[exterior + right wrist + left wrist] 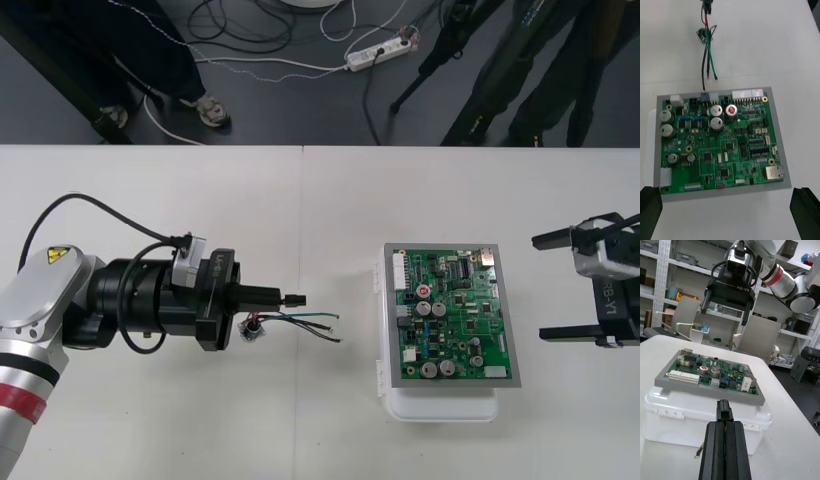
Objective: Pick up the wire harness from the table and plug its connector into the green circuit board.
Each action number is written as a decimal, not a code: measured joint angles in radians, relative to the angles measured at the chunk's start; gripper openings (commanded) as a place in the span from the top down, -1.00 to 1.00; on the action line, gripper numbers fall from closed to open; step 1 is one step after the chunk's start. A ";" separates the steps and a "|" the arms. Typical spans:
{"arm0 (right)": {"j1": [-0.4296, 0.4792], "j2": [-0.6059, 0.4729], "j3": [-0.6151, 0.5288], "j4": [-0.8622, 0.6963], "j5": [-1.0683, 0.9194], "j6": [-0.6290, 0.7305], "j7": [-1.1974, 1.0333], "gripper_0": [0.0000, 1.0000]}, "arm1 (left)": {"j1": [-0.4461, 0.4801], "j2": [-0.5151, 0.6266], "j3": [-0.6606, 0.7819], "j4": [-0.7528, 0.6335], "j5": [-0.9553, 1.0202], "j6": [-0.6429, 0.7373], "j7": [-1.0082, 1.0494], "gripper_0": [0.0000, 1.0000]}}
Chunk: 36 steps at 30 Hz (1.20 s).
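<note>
Since the small black plug (724, 411) of the wire harness (290, 322) is seen clamped between the closed fingers of the left end effector (284, 297), the pick-up is judged done and the carry toward the green circuit board (452, 315) is taken as the step in hand. The rest of the harness trails below the plug: the round metal socket (250, 328) is seen just under the fingers, and the loose wire ends (336, 320) point toward the board; whether the socket rests on the desk (300, 200) or hangs just above it cannot be told. The plug is held well apart from the board — nothing is plugged in yet. The next move is judged to call for a level advance to the board's near edge, where a row of headers (747, 93) is lined up, and for the plug to be squared to one of them before it is pressed home; which header is meant cannot be told. The board is carried on a white base (440, 405), so the plug must be kept at that raised height, and the trailing wires could be snagged against the base. Beyond the board, the right end effector (540, 288) is held with its fingers wide apart, gripping nothing — clear of the path.
</note>
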 measured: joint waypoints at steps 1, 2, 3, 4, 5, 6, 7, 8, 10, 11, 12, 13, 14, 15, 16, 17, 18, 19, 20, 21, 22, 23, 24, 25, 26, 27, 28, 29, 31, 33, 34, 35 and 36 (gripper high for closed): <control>0.006 -0.002 0.004 -0.008 0.020 0.000 0.000 -1.00 | 0.000 0.000 -0.005 0.013 0.000 0.000 -0.005 1.00; 0.010 -0.004 0.009 -0.013 0.040 0.000 0.000 -1.00 | 0.000 0.000 -0.011 0.026 0.000 0.000 -0.013 1.00; 0.014 -0.008 0.018 -0.018 0.063 0.000 0.000 -1.00 | -0.001 0.000 -0.017 0.038 0.000 0.000 -0.023 1.00; 0.017 -0.014 0.031 -0.021 0.093 0.000 0.000 -1.00 | -0.002 0.000 -0.023 0.053 0.000 0.000 -0.038 1.00; 0.018 -0.021 0.047 -0.023 0.121 0.000 0.000 -1.00 | -0.002 0.000 -0.029 0.066 0.001 0.000 -0.057 1.00; 0.020 -0.028 0.064 -0.025 0.145 0.000 0.000 -1.00 | -0.003 0.000 -0.035 0.078 0.001 0.000 -0.077 1.00; 0.020 -0.036 0.085 -0.026 0.172 0.000 -0.001 -1.00 | -0.004 0.000 -0.042 0.088 0.002 0.000 -0.102 1.00; 0.020 -0.044 0.105 -0.027 0.198 0.000 -0.002 -1.00 | -0.005 0.000 -0.048 0.096 0.002 0.000 -0.124 1.00; 0.020 -0.057 0.143 -0.029 0.240 0.000 -0.016 -1.00 | -0.007 0.000 -0.059 0.105 0.002 0.000 -0.163 1.00; 0.020 -0.061 0.159 -0.029 0.261 0.000 -0.028 -1.00 | -0.008 0.000 -0.063 0.107 0.002 0.000 -0.175 1.00; 0.020 -0.064 0.173 -0.030 0.279 0.000 -0.035 -1.00 | -0.008 0.000 -0.068 0.108 0.002 0.000 -0.180 1.00; 0.020 -0.066 0.184 -0.030 0.295 0.000 -0.039 -1.00 | -0.008 0.000 -0.071 0.108 0.002 0.000 -0.181 1.00; 0.020 -0.067 0.194 -0.030 0.314 0.000 -0.042 -1.00 | -0.008 0.000 -0.074 0.108 0.002 0.000 -0.181 1.00; 0.020 -0.067 0.202 -0.030 0.329 0.000 -0.043 -1.00 | -0.009 0.000 -0.077 0.108 0.002 0.000 -0.181 1.00; 0.020 -0.067 0.208 -0.030 0.344 0.000 -0.044 -1.00 | -0.009 0.000 -0.080 0.108 0.002 0.000 -0.181 1.00; 0.020 -0.067 0.215 -0.030 0.359 0.000 -0.044 -1.00 | -0.011 0.000 -0.083 0.109 0.002 0.000 -0.181 1.00; 0.020 -0.067 0.221 -0.030 0.373 0.000 -0.044 -1.00 | -0.013 0.000 -0.085 0.109 0.002 0.000 -0.181 1.00; 0.020 -0.067 0.227 -0.030 0.387 0.000 -0.044 -1.00 | -0.015 0.000 -0.088 0.109 0.002 0.000 -0.181 1.00; 0.020 -0.067 0.233 -0.030 0.401 0.000 -0.044 -1.00 | -0.017 0.000 -0.092 0.109 0.001 0.000 -0.181 1.00; 0.020 -0.067 0.239 -0.031 0.414 0.000 -0.044 -1.00 | -0.020 0.000 -0.095 0.110 0.001 0.000 -0.181 1.00; 0.020 -0.067 0.246 -0.031 0.426 0.000 -0.045 -1.00 | -0.021 0.000 -0.099 0.110 0.001 0.000 -0.181 1.00; 0.019 -0.067 0.252 -0.032 0.439 0.000 -0.045 -1.00 | -0.023 0.000 -0.104 0.110 0.001 0.000 -0.181 1.00; 0.017 -0.067 0.261 -0.033 0.454 0.000 -0.046 -1.00 | -0.024 0.000 -0.109 0.110 0.001 0.000 -0.181 1.00; 0.015 -0.067 0.269 -0.033 0.465 0.000 -0.048 -1.00 | -0.026 0.000 -0.112 0.110 0.001 0.000 -0.181 1.00; 0.012 -0.067 0.277 -0.034 0.478 0.000 -0.052 -1.00 | -0.028 0.000 -0.116 0.110 0.001 0.000 -0.181 1.00; 0.007 -0.068 0.288 -0.035 0.489 0.000 -0.056 -1.00 | -0.030 0.000 -0.119 0.110 0.001 0.001 -0.181 1.00; 0.001 -0.068 0.298 -0.035 0.501 0.000 -0.056 -1.00 | -0.032 0.000 -0.121 0.110 0.000 0.001 -0.181 1.00; -0.006 -0.068 0.311 -0.035 0.513 0.000 -0.056 -1.00 | -0.034 0.000 -0.125 0.110 0.000 0.001 -0.181 1.00; -0.022 -0.068 0.336 -0.035 0.537 0.000 -0.056 -1.00 | -0.037 0.000 -0.132 0.110 0.000 0.003 -0.181 1.00; -0.038 -0.068 0.359 -0.035 0.563 0.000 -0.056 -1.00 | -0.040 0.000 -0.140 0.111 0.000 0.008 -0.181 1.00; -0.044 -0.068 0.371 -0.035 0.579 0.000 -0.056 -1.00 | -0.042 -0.001 -0.143 0.111 0.000 0.011 -0.181 1.00; -0.051 -0.068 0.382 -0.035 0.592 0.000 -0.056 -1.00 | -0.043 -0.002 -0.145 0.111 0.000 0.014 -0.181 1.00; -0.057 -0.068 0.392 -0.035 0.606 0.000 -0.056 -1.00 | -0.043 -0.004 -0.146 0.111 -0.003 0.018 -0.181 1.00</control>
